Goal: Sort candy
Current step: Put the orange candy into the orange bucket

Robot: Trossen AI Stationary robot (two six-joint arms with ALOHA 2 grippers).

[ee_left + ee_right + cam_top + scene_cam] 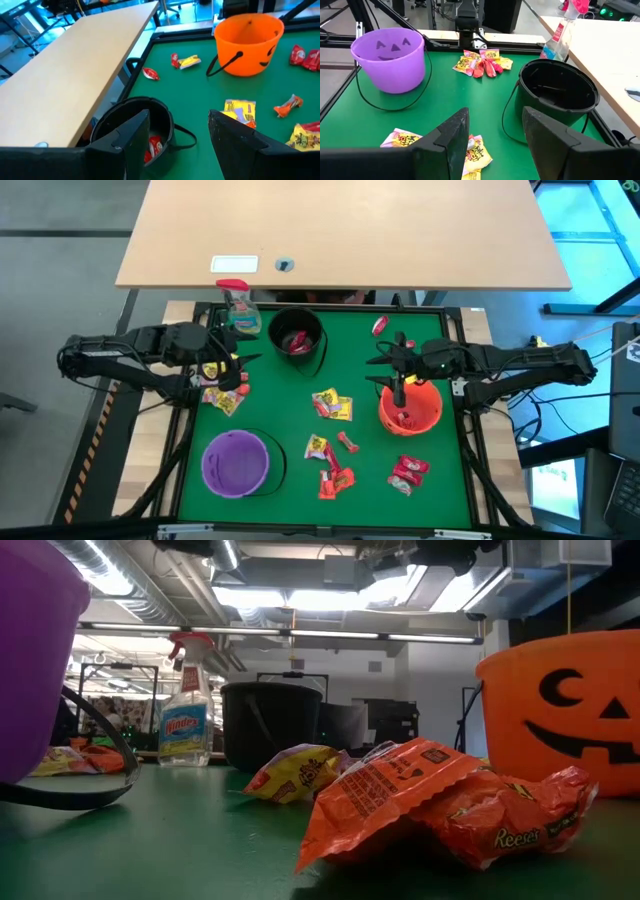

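Note:
Candy lies scattered on the green mat: a yellow and red cluster (332,406) in the middle, orange-red packets (335,480) near the front, red ones (408,473) at the front right, one red sweet (380,326) at the back, and a pile (222,395) at the left. My left gripper (244,372) hangs open above the mat's left side, between that pile and the black bucket (297,338); nothing lies between its fingers (125,140). My right gripper (374,371) hangs open beside the orange bucket (410,408), its fingers (450,140) holding nothing.
A purple bucket (236,462) stands at the front left. The black bucket holds red candy (152,147). A clear spray bottle (238,305) stands at the back left corner. A wooden table (340,230) lies beyond the mat's far edge. A black frame (190,430) borders the mat.

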